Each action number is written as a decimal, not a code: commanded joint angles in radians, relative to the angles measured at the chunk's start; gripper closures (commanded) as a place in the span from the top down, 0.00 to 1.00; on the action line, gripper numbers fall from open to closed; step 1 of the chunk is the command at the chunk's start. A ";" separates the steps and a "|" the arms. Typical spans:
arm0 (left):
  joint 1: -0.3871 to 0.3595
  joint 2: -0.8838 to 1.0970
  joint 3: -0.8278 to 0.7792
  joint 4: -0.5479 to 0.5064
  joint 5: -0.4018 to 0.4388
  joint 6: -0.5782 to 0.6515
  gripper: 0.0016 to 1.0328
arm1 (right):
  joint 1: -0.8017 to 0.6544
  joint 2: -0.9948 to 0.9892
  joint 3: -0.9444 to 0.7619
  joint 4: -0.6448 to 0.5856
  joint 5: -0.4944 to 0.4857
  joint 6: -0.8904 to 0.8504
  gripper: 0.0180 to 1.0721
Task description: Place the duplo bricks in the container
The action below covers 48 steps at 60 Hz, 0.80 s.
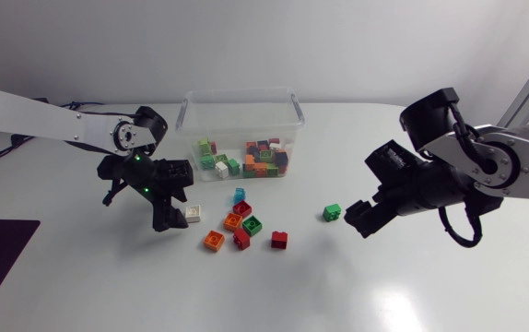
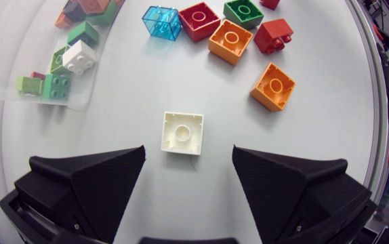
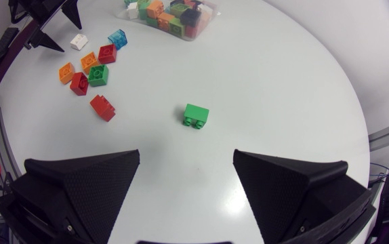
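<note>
A white brick (image 2: 182, 133) lies on the table just ahead of my left gripper (image 2: 188, 169), level with the gap between its open fingers and touching neither. From above, the same white brick (image 1: 192, 214) sits at the tips of the left gripper (image 1: 176, 212). A green brick (image 3: 196, 115) lies alone, a short way ahead of my right gripper (image 3: 186, 183), which is open and holds nothing. The clear container (image 1: 242, 100) stands at the back centre with several coloured bricks inside.
A loose cluster lies in front of the container: a light blue brick (image 1: 240, 195), a red one (image 1: 242, 208), an orange one (image 1: 233, 221), a green one (image 1: 252, 224), another orange (image 1: 214, 241) and two more reds (image 1: 241, 239) (image 1: 279, 240). The green brick (image 1: 332, 213) lies between this cluster and the right gripper (image 1: 357, 219).
</note>
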 commanded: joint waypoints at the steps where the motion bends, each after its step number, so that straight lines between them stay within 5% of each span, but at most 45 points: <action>1: 0.008 0.048 0.052 -0.018 0.009 0.058 0.79 | -0.002 0.044 0.034 0.006 -0.009 -0.021 0.95; 17: 0.015 0.105 0.090 -0.022 0.033 0.060 0.74 | 0.010 0.126 0.062 0.025 -0.009 -0.017 0.95; 29: 0.018 0.147 0.147 -0.120 0.085 0.083 0.39 | 0.023 0.182 0.083 0.048 0.004 0.013 0.95; 48: 0.006 0.157 0.167 -0.202 0.088 0.078 0.31 | 0.069 0.331 0.160 0.049 0.089 0.082 0.86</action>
